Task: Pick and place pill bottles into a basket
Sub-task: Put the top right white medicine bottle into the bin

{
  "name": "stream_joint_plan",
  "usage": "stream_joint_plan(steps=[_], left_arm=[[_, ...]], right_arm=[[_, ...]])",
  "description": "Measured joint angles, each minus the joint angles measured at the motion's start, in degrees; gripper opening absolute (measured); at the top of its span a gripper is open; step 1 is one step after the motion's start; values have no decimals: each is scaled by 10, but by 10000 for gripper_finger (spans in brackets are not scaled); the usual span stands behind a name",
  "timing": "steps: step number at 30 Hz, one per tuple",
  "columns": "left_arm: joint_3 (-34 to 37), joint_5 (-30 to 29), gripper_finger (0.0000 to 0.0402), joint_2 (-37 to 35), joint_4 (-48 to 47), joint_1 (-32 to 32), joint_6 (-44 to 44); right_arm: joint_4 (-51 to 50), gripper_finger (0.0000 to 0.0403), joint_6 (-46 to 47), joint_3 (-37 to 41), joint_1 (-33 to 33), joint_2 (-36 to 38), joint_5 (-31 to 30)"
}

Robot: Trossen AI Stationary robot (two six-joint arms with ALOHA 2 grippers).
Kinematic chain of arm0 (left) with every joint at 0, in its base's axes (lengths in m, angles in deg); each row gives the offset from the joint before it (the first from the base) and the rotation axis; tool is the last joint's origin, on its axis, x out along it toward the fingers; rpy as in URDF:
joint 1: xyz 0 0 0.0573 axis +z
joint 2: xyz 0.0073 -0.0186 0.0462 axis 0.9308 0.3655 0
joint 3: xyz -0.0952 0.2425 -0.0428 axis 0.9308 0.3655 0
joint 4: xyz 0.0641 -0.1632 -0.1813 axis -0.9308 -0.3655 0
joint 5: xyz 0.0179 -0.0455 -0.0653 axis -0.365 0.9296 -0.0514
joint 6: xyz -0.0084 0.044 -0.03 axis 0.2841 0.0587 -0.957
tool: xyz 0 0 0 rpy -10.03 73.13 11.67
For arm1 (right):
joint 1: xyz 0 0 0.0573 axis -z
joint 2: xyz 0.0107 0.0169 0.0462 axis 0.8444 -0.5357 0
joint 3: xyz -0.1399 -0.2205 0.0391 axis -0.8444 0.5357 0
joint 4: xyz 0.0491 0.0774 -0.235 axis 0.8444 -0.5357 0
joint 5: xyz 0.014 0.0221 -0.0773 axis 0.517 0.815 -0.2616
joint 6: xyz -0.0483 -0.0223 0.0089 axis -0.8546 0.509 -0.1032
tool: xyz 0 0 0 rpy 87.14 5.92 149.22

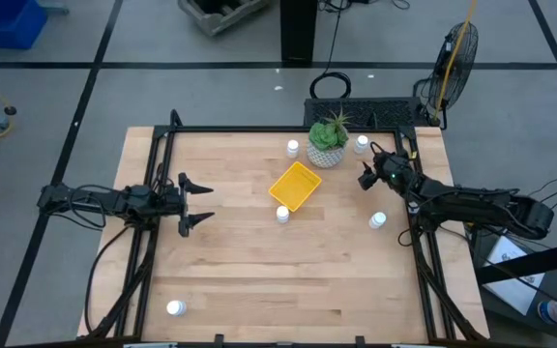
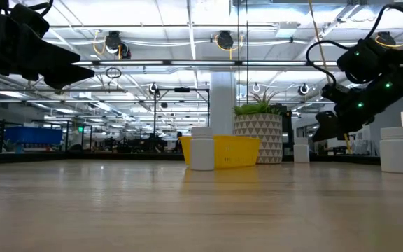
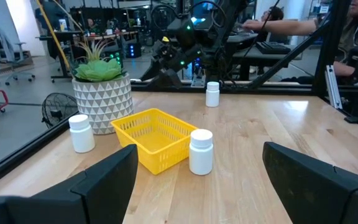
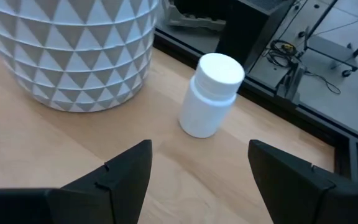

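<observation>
The yellow basket (image 1: 295, 185) lies at the table's middle. White pill bottles stand upright on the wood: one at the basket's near corner (image 1: 282, 214), one left of the plant pot (image 1: 292, 147), one right of it (image 1: 362, 144), one near the right edge (image 1: 378, 220), one at the near left (image 1: 174, 308). My right gripper (image 1: 368, 166) is open and hovers just short of the bottle right of the pot (image 4: 211, 93), which stands beyond its fingertips. My left gripper (image 1: 204, 202) is open and empty at the table's left, pointing at the basket (image 3: 154, 137).
A pale triangle-patterned pot with a spiky green plant (image 1: 328, 145) stands just behind the basket, close to my right gripper's bottle (image 4: 73, 50). Black frame rails run along the table's left, right and far edges (image 1: 259, 129). A person sits beyond the right edge (image 3: 347, 37).
</observation>
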Motion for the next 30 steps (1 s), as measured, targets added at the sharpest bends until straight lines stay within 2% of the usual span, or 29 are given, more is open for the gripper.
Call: stream_joint_plan(steps=[8,15,19,23,30], left_arm=[[0,0,351,0,0,0,0],[0,0,351,0,0,0,0],[0,0,351,0,0,0,0],[0,0,351,0,0,0,0],[0,0,351,0,1,0,0]], right_arm=[[23,258,0,0,30,-10,-1],[25,258,16,-30,32,-60,17],[-39,258,20,-74,33,-86,46],[-118,258,-4,-132,38,-96,47],[-216,258,-64,-206,108,-97,102]])
